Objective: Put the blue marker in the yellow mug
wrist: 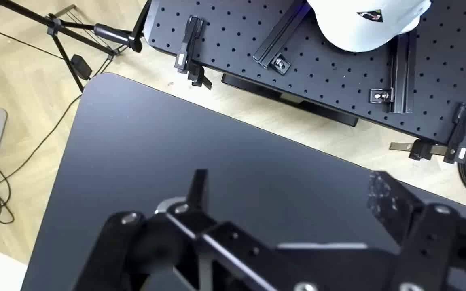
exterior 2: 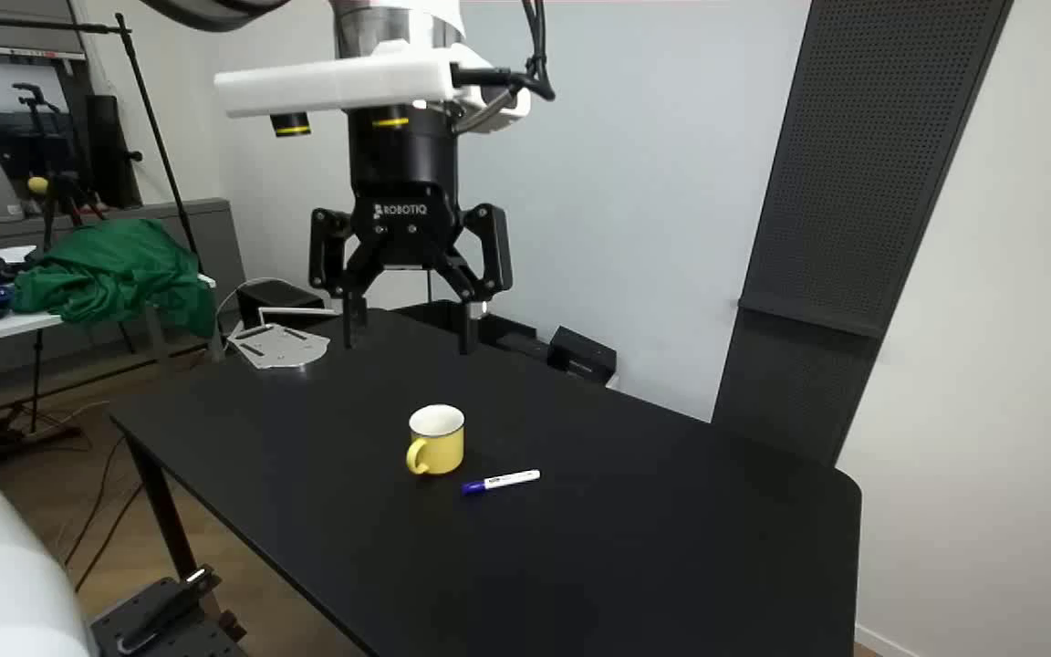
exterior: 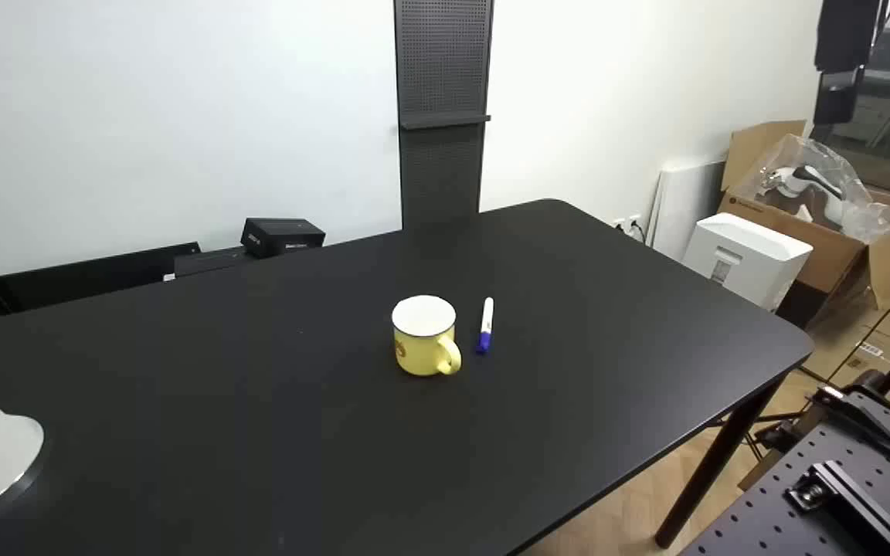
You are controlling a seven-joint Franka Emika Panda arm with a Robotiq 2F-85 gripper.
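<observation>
The blue marker (exterior: 487, 320) is a thin white stick with a blue cap and lies flat on the black table (exterior: 259, 432). It also shows in an exterior view (exterior 2: 511, 480). The yellow mug (exterior: 416, 353) stands upright beside the marker, apart from it, with its white inside facing up. The mug shows in an exterior view too (exterior 2: 446, 451), its handle near the marker's blue end. My gripper (exterior 2: 411, 336) is open and empty, pointing down, well above the table. In the wrist view my gripper (wrist: 289, 178) has its fingers wide apart. Marker and mug are out of the wrist view.
A silver metal plate (exterior 2: 279, 346) lies at one end of the table. Black boxes (exterior 2: 581, 354) stand behind the table by the wall. A black perforated panel (exterior: 445, 62) stands at the wall. A pegboard bench (wrist: 233, 36) with the white robot base (wrist: 358, 28) stands across a gap.
</observation>
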